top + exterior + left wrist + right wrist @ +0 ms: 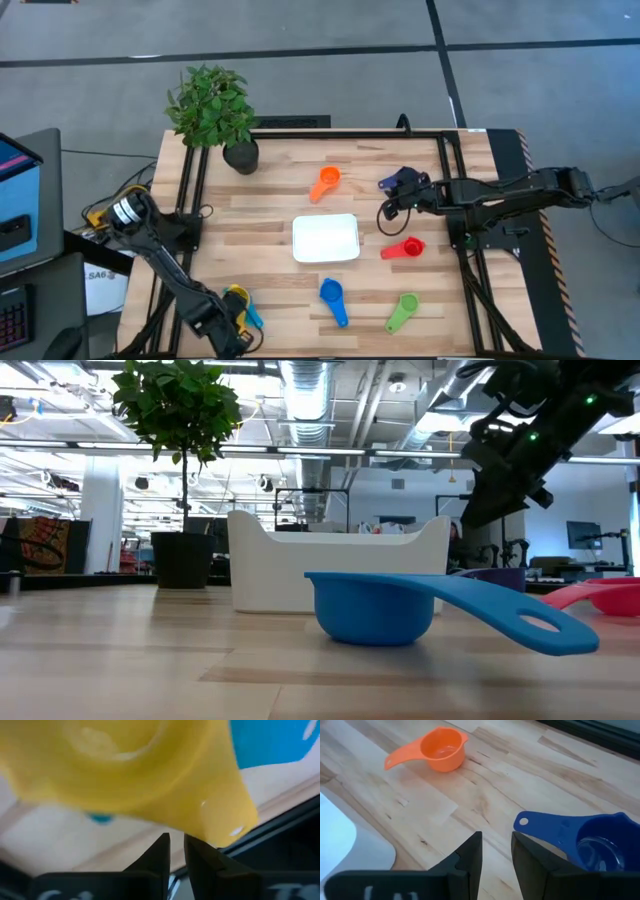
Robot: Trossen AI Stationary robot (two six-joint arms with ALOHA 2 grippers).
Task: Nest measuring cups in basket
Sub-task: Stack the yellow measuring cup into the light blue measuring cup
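At the near left corner my left gripper (238, 330) (177, 840) points down, its fingers almost together. It is at the edge of the yellow cup (237, 295) (150, 770), which lies over a light blue cup (253, 316) (270, 740). My right gripper (385, 212) (496, 840) hangs open above the table, just short of the dark blue cup (395, 182) (590, 842) and its handle. The white basket (325, 238) (335, 570) stands mid-table. Around it on the wood lie the orange cup (325, 182) (437, 750), red cup (405, 248), blue cup (332, 298) (400, 610) and green cup (402, 312). My left gripper has its fingertips (162, 842) right at the yellow cup's lower edge (215, 832). Only a thin gap shows between them. I cannot tell whether they touch the cup or have any part of it between them.
A potted plant (215, 110) stands at the far left corner of the table. Black frame rails (190, 190) run along the left and right sides. Bare wood lies between the basket and the cups around it.
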